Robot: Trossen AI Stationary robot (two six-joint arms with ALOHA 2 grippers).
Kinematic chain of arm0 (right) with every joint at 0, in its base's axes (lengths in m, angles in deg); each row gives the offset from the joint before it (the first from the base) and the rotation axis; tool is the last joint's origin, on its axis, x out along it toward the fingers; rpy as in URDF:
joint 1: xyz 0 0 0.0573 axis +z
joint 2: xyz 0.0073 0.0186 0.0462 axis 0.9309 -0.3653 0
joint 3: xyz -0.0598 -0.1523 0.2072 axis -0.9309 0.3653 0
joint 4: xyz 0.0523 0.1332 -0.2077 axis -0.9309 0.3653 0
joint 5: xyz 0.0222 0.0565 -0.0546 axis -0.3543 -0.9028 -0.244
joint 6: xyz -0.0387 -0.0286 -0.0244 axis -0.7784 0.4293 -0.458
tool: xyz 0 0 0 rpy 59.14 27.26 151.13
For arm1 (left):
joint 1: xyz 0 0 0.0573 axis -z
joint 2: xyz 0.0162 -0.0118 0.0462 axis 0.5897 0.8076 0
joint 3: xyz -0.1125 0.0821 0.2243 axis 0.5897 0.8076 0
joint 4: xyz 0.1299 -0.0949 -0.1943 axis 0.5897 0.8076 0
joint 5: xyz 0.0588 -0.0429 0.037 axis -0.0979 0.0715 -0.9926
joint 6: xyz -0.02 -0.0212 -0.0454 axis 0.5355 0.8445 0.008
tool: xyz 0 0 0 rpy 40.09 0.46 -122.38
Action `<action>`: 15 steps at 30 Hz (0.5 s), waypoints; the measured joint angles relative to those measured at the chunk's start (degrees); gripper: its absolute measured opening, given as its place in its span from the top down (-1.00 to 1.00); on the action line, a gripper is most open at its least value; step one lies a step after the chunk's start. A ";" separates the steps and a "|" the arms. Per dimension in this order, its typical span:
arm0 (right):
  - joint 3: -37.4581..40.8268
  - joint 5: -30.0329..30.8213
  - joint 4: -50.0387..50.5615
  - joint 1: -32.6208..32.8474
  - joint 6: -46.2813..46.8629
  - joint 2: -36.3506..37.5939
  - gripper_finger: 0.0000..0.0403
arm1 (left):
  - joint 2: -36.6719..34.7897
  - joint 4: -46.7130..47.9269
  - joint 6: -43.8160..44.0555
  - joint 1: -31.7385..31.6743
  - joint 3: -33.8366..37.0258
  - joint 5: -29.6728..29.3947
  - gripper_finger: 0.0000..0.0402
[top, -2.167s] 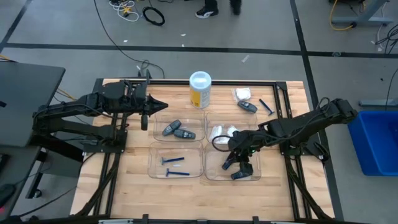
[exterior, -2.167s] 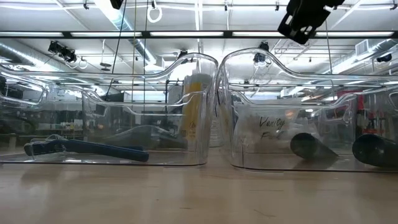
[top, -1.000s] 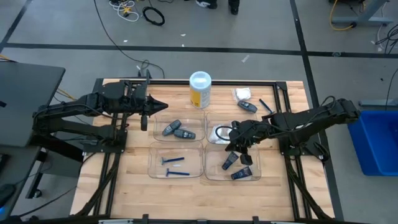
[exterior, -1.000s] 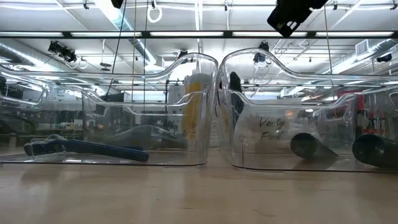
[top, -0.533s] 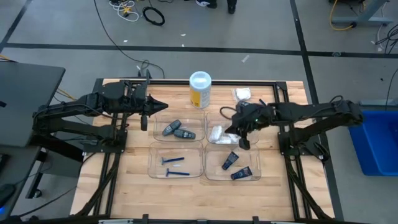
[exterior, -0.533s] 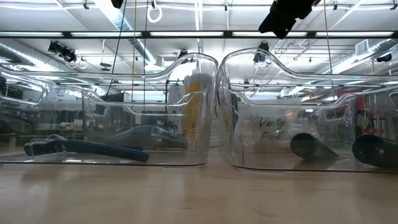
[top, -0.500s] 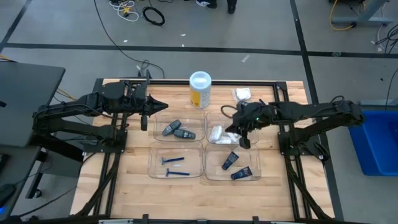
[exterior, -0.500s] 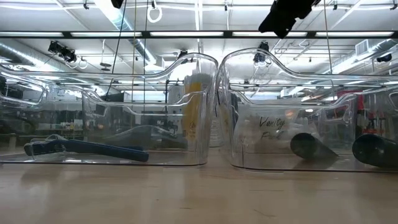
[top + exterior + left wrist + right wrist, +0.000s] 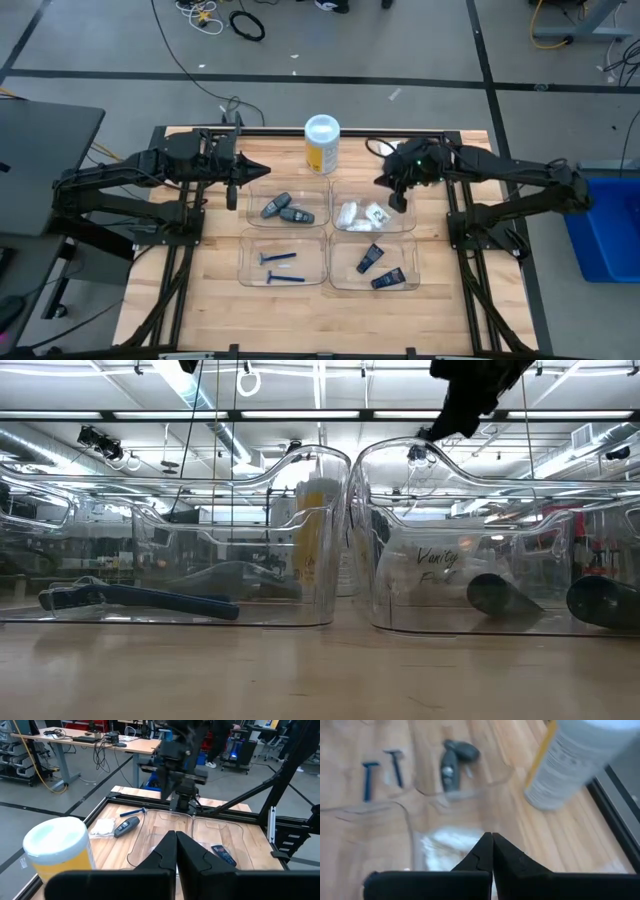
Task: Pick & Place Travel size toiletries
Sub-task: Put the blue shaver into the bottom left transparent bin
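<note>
Altogether: two razors (image 9: 279, 268), two grey sticks (image 9: 284, 208), two tubes (image 9: 378, 269) in trays; both claws closed, empty.

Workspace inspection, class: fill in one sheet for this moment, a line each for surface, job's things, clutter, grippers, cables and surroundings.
Surface: wooden table, four clear plastic trays.
Job's things: grey oval sticks, blue razors, white packets, dark blue tubes, each kind in its own tray, except one stick, one razor and one packet still on the table.
Clutter: yellow canister with white lid.
Grippers: left gripper shut, empty; right gripper shut, empty, above the packets.
Cables: black coil on the floor.
Surroundings: blue bin.
</note>
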 joint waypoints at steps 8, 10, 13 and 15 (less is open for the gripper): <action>-0.01 2.11 7.83 -7.72 -1.28 0.00 0.99 | 0.00 -0.04 0.17 0.00 0.00 0.85 0.97; -0.01 4.35 9.86 -9.41 -1.41 -0.02 0.99 | 0.00 -0.04 0.17 -0.02 0.00 0.83 0.97; 0.01 6.01 11.98 -11.86 -2.48 -0.02 0.99 | 0.00 -0.03 0.20 -0.02 0.00 0.15 0.96; -0.01 6.01 12.67 -13.25 -3.44 -0.02 0.99 | 0.00 -0.04 0.28 -0.02 0.00 0.01 0.97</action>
